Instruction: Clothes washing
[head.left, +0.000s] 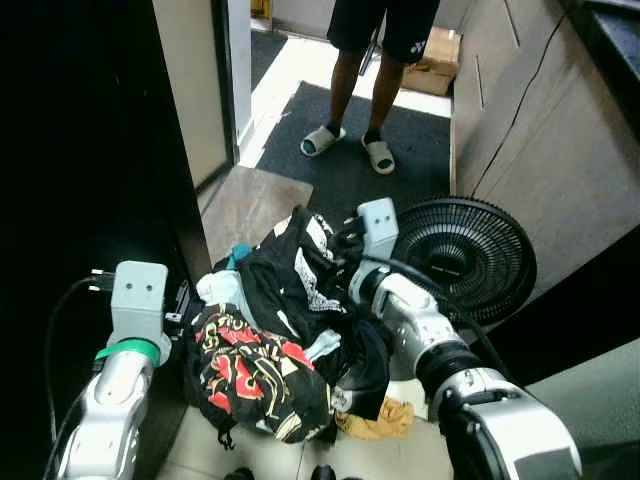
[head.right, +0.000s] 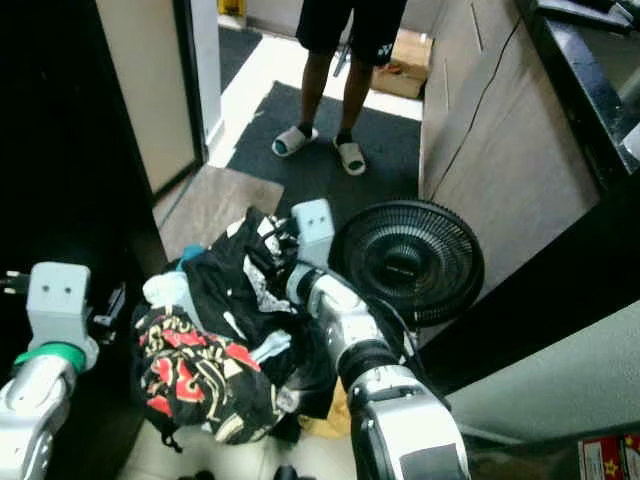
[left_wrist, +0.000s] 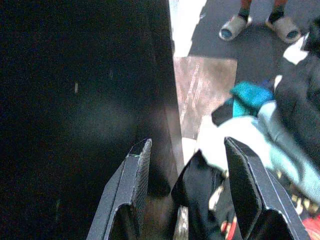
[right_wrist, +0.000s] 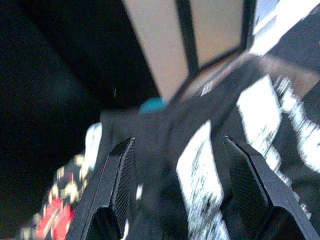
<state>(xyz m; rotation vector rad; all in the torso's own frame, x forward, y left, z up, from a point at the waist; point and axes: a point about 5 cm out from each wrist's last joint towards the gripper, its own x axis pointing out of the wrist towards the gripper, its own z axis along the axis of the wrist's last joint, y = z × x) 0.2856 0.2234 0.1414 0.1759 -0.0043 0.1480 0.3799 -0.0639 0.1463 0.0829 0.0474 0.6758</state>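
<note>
Right gripper (right_wrist: 175, 200), fingers apart, hovers over the black shirt (head.left: 300, 275) atop the pile (head.left: 270, 350); left gripper (left_wrist: 187, 200), also apart, beside it. Grabbing could drag neighbours onto the fan (head.left: 465, 255).

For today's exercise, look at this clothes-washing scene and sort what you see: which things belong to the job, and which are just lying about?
Part of the job:
pile of clothes
black and white garment on top
red patterned garment
right gripper, open over the black and white garment
left gripper, open beside the pile

Just lying about:
fan
cardboard box
dark mat
person standing
</note>
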